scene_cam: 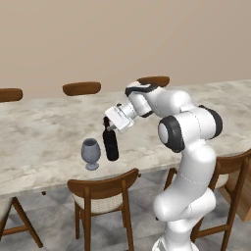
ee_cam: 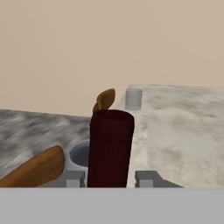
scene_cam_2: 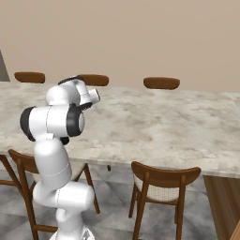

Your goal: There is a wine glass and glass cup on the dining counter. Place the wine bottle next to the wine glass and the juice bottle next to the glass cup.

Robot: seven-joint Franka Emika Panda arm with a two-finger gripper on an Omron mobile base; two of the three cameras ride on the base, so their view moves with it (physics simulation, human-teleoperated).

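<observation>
Pincer [ee_cam: 109,178]: closed on the dark-red neck of the wine bottle [scene_cam: 111,144], one finger on each side of the neck in the hand view. In the left base view the bottle is held upright, its dark body close above or on the counter [scene_cam: 44,132]; contact with the surface cannot be confirmed. Wine glass [scene_cam: 90,153]: standing on the counter just beside the bottle, to its left in the left base view, near the front edge. In the hand view its grey rim appears just behind the bottle neck. Glass cup [ee_cam: 134,99]: upright on the counter, well apart from the bottle, farther along the marbled top. Wooden chairs [scene_cam: 103,196] stand along the near side of the counter; further chair backs [scene_cam: 81,88] line the far side.
</observation>
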